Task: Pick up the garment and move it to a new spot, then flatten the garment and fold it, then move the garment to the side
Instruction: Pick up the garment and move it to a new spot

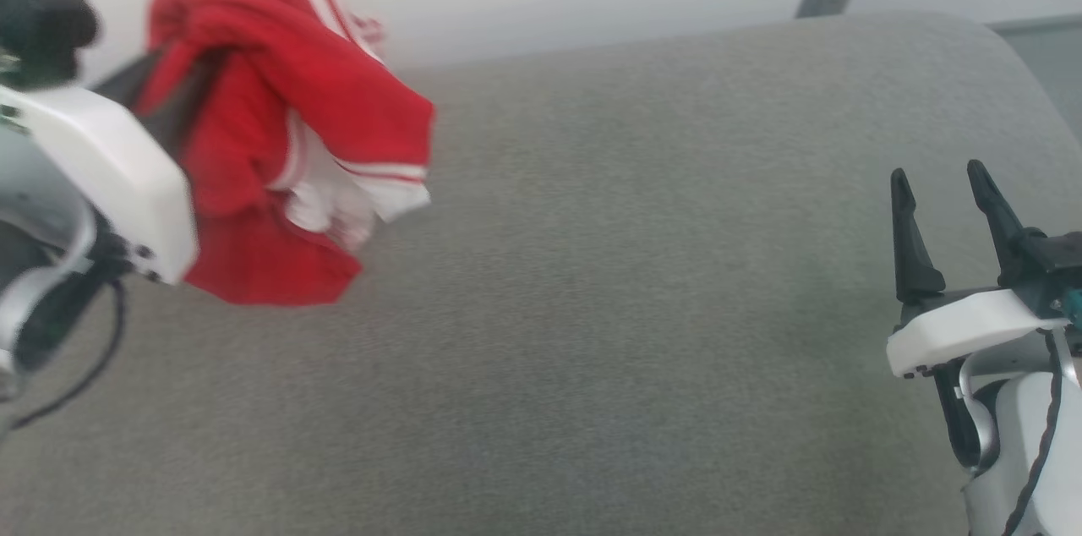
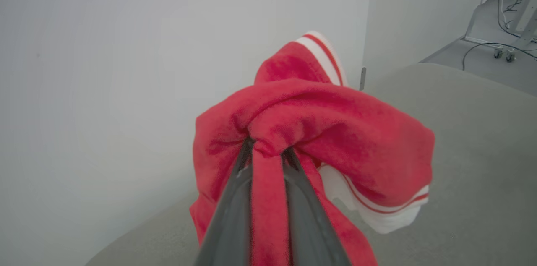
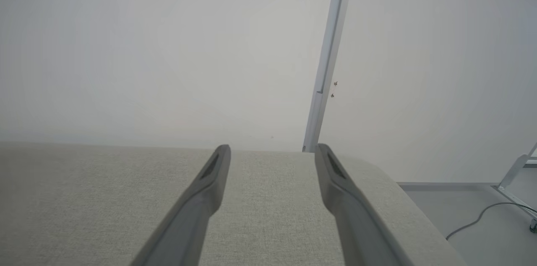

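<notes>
Head: red T-shirt [image 1: 279, 139] bunched, hanging clear of grey cushion [image 1: 634, 308], upper left. right gripper [image 1: 938, 174] fingers apart, empty.
Left wrist: left gripper [image 2: 268, 148] clamped on a red fold.
Right wrist: fingers spread above cushion.

No text, label, brand, number or sign can be read in any view. On the garment [image 2: 335, 123] only red cloth and plain white-and-red striped trim are seen, and no lettering can be made out on it.
</notes>
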`<state>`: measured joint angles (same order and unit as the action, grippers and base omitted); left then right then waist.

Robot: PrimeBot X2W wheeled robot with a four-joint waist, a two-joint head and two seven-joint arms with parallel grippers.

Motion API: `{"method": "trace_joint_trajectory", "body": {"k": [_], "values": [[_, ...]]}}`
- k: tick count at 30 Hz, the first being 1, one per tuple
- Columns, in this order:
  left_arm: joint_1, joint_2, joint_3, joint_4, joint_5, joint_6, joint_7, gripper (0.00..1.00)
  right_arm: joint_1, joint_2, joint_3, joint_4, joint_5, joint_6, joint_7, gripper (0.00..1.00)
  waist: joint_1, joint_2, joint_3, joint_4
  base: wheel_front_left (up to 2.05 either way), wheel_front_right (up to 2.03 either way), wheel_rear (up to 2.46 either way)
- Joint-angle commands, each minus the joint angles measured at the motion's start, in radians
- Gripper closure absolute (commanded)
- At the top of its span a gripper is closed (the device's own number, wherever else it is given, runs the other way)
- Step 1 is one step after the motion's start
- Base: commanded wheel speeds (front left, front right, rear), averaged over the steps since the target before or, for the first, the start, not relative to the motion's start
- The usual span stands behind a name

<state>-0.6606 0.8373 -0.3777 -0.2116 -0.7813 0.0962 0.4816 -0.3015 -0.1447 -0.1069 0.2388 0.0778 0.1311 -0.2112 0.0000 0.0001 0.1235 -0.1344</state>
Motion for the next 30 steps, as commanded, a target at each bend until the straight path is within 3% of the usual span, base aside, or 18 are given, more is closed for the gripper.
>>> {"method": "trace_joint_trajectory", "body": {"k": [1, 13, 28, 30], "values": [[0.001, -0.014, -0.013, -0.008, 0.016, 0.006, 0.011, 1.0, 0.009, 0.009, -0.007, 0.007, -0.007, -0.001, -0.006, 0.0, 0.0, -0.0001, 0.015, -0.034, 0.0, 0.0, 0.0], [0.024, -0.155, -0.203, 0.083, 0.034, -0.026, 0.072, 1.0, -0.008, 0.056, -0.013, 0.043, -0.019, -0.001, -0.033, 0.0, 0.0, -0.0001, 0.077, -0.104, 0.0, 0.0, 0.0], [0.024, -0.326, -0.379, 0.522, 0.061, -0.143, 0.044, 0.99, -0.059, 0.087, 0.044, 0.112, -0.02, -0.001, -0.053, 0.0, 0.0, -0.0001, 0.112, -0.133, 0.0, 0.0, 0.0], [0.012, -0.347, -0.393, 0.573, 0.066, -0.158, 0.028, 0.76, -0.065, 0.089, 0.049, 0.117, -0.023, -0.001, -0.054, 0.0, 0.0, -0.0001, 0.111, -0.132, 0.0, 0.0, 0.0]]}}
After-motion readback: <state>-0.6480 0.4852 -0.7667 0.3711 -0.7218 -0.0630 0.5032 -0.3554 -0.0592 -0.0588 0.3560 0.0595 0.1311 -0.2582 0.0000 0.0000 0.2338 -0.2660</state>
